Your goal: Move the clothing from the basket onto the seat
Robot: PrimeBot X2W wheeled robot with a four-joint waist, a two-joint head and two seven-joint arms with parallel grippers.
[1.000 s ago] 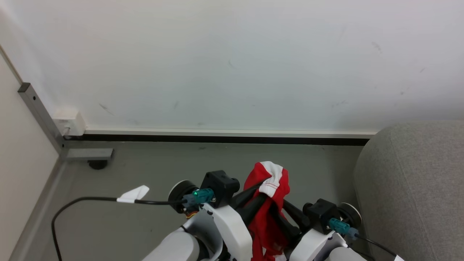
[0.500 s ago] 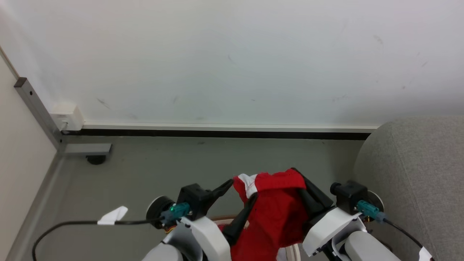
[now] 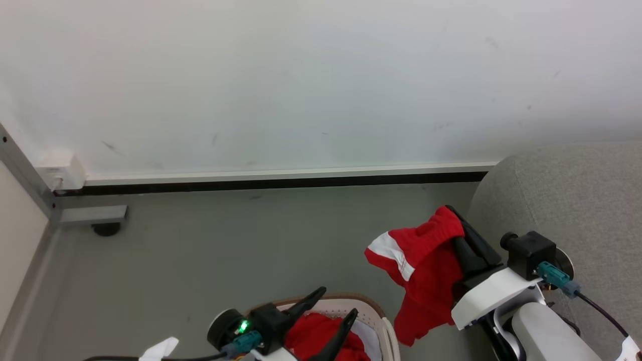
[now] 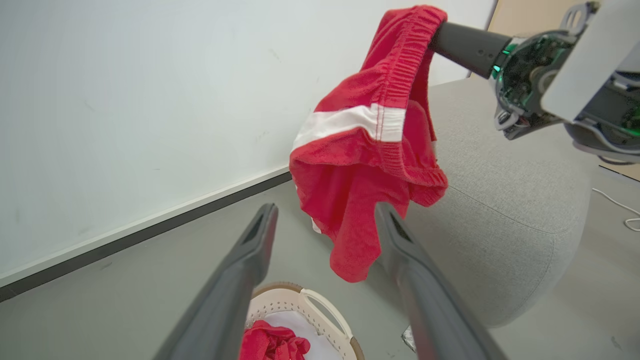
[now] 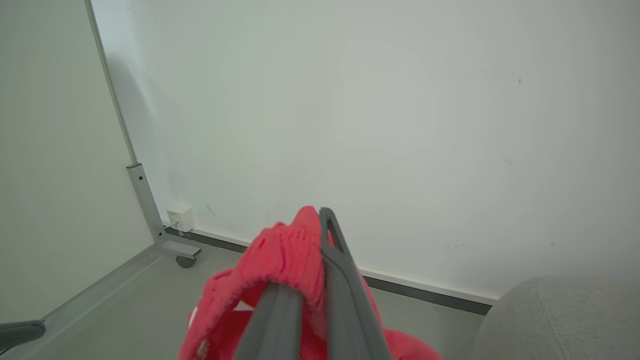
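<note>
A red garment with a white band point(image 3: 424, 260) hangs in the air from my right gripper point(image 3: 451, 214), which is shut on its bunched edge just left of the grey sofa point(image 3: 567, 200). In the right wrist view the red fabric point(image 5: 280, 255) wraps over the shut fingers point(image 5: 345, 280). My left gripper point(image 3: 332, 307) stands open and holds nothing, above the cream basket point(image 3: 386, 326), where more red clothing point(image 3: 316, 333) lies. The left wrist view has the hanging garment point(image 4: 370, 150) beyond my open fingers point(image 4: 250, 250), with the basket point(image 4: 320, 310) below them.
A white wall with a dark baseboard point(image 3: 271, 181) runs across the back. A metal frame leg with a caster point(image 3: 98, 220) stands at the left corner. Grey floor point(image 3: 241, 240) spreads between the wall and the basket. A black cable with a white tag point(image 3: 158, 348) trails at the lower left.
The left gripper has come off the garment and dropped low over the basket. The right gripper has carried the garment to the right, toward the sofa. The camera has shifted too.
</note>
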